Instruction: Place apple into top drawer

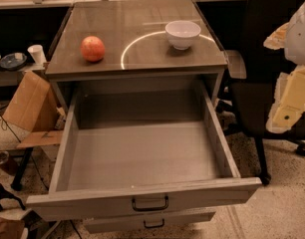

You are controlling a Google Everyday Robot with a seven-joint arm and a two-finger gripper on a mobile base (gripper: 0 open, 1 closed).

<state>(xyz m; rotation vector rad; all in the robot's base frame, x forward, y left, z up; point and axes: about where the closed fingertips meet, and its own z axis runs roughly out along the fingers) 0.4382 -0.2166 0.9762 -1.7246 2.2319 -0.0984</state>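
Observation:
The apple [92,49] is small, round and orange-red. It sits on the left of the cabinet's glossy top [142,29]. The top drawer [142,156] is pulled fully out toward me, a wide grey box with nothing inside and a dark metal handle [150,203] on its front panel. My gripper [290,101] shows as pale white and yellowish parts at the right edge of the view. It is to the right of the drawer, apart from the apple, and holds nothing that I can see.
A white bowl [183,34] stands on the right of the cabinet top. A narrower drawer front [150,222] sits below. A black office chair [264,68] is on the right. A cardboard piece [30,103], a paper cup [37,54] and dishes are on the left.

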